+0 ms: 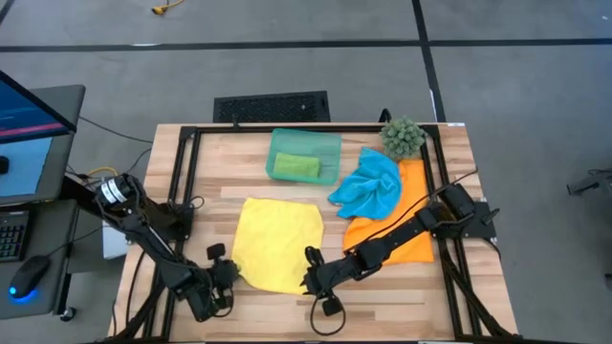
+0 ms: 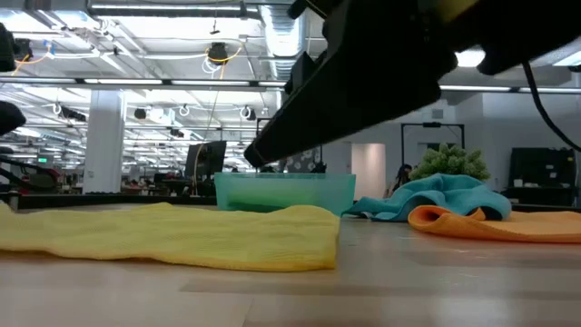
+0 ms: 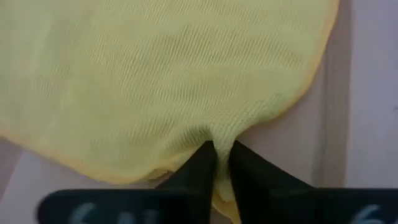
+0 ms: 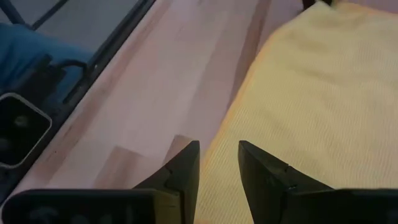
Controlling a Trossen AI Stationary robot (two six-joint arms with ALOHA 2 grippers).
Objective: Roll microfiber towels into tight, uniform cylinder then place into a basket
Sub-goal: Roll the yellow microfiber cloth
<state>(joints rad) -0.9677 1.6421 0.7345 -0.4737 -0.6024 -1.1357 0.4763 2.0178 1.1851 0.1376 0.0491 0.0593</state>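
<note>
The yellow towel (image 1: 277,244) lies spread flat on the table's middle; it also shows in the low view (image 2: 182,238). My left gripper (image 1: 232,275) is at its near left corner, shut on its edge (image 3: 222,149). My right gripper (image 1: 311,280) is open at the towel's near right corner, its fingertips (image 4: 219,146) standing over the towel's edge. The green towel (image 1: 296,166) lies rolled in the teal basket (image 1: 330,143). The crumpled blue towel (image 1: 368,186) lies on the orange towel (image 1: 406,234). My left gripper pinches the yellow towel's edge (image 3: 224,132) between its two fingers, near the near left corner. The cloth puckers into a small fold at the fingertips. The rest of the towel lies flat on the table. My right gripper: I cannot tell whether its fingers touch the towel.
A spiky green plant ball (image 1: 403,137) stands at the far right corner, next to the orange towel. A black metal frame (image 1: 182,172) runs around the table. Bare wood shows along the near edge (image 1: 382,306) and at the left (image 1: 206,182).
</note>
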